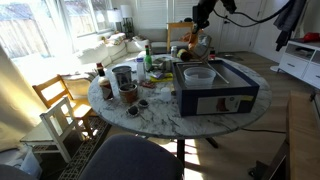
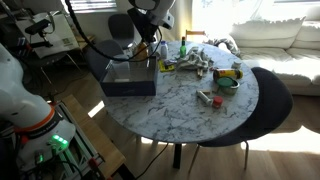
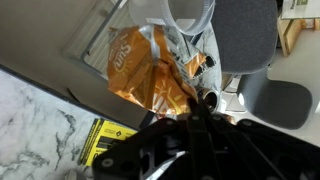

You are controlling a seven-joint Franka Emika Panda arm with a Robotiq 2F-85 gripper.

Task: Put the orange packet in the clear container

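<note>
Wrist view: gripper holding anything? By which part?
Yes. The gripper is shut on the orange packet, pinching it at one crumpled end. The rest of the packet sticks out free beyond the fingertips.

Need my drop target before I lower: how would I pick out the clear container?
On the round marble table, find the large dark blue box. The clear container sits inside it: a shallow, whitish translucent round bowl, unlike the metal can elsewhere on the table.
</note>
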